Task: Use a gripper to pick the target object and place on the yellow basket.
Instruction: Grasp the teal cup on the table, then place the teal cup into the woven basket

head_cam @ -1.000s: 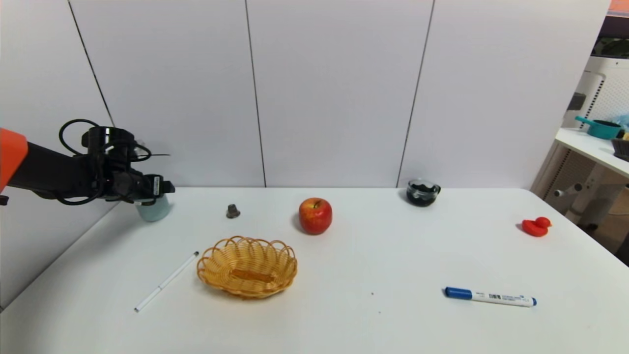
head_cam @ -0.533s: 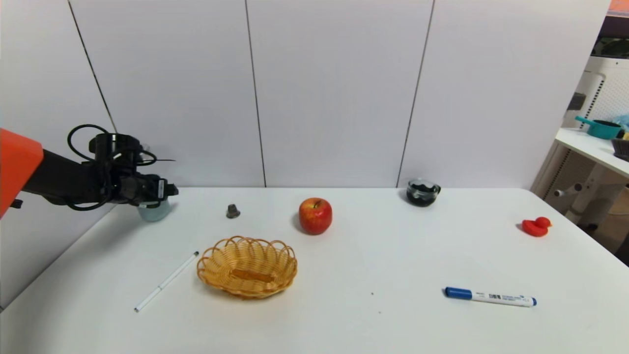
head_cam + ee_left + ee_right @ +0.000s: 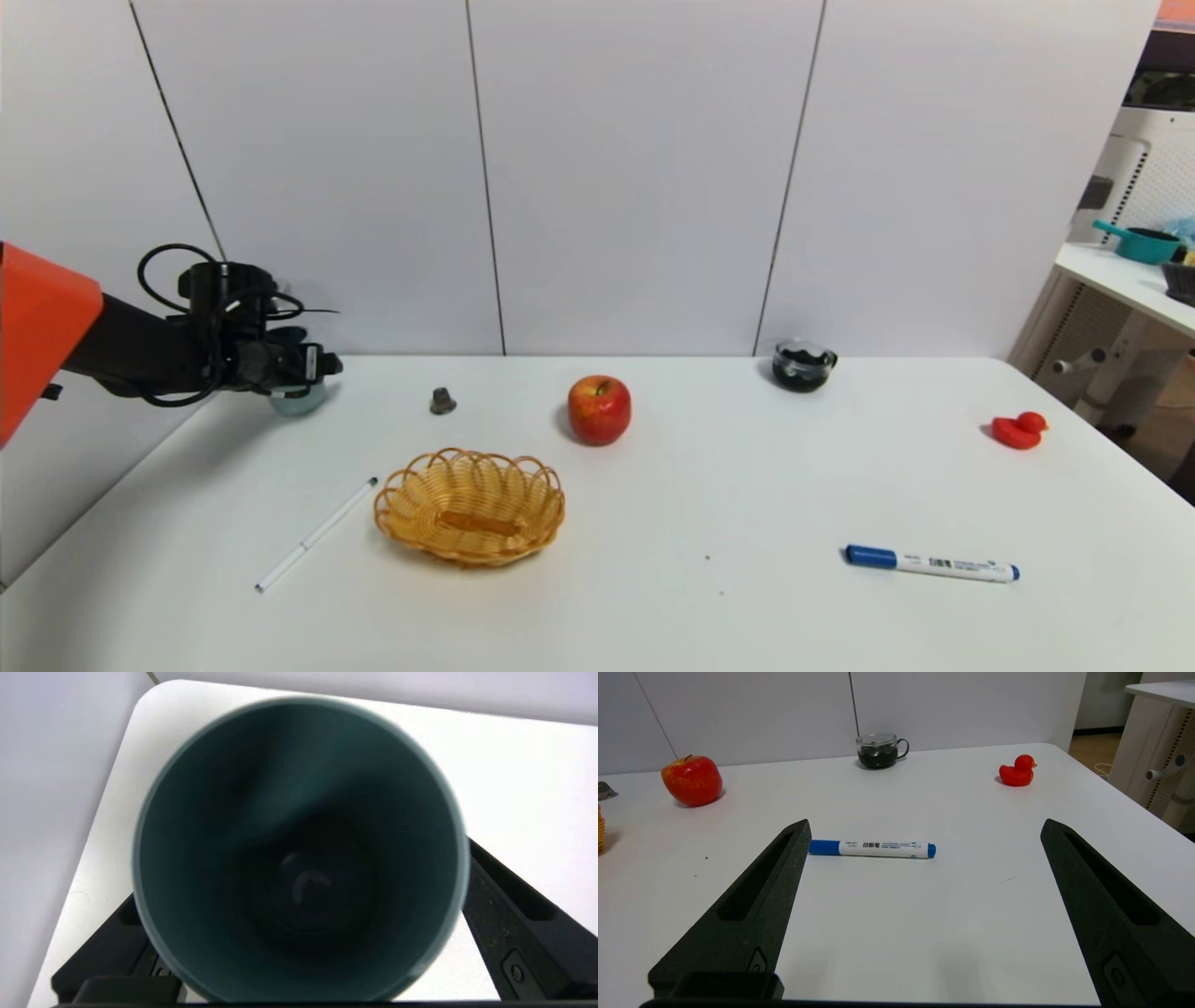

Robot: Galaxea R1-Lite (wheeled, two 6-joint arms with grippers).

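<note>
At the left edge of my head view, I'm seeing an orange shell piece giving way to a black arm link, with black cables looping above the wrist. The left gripper (image 3: 308, 378) is showing matte black. In its wrist view, the right gripper (image 3: 924, 905) is showing two tapering, slotted black fingers (image 3: 752, 910), each carrying a small screw near its base.

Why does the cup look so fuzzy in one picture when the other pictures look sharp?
In the left wrist view the cup fills the frame, right up against the lens, so its rim is blurred and its inside dark. In the head view only a sliver of it peeks out under the left gripper. The right wrist view is crisp: the blue marker casts just a faint shadow.
</note>
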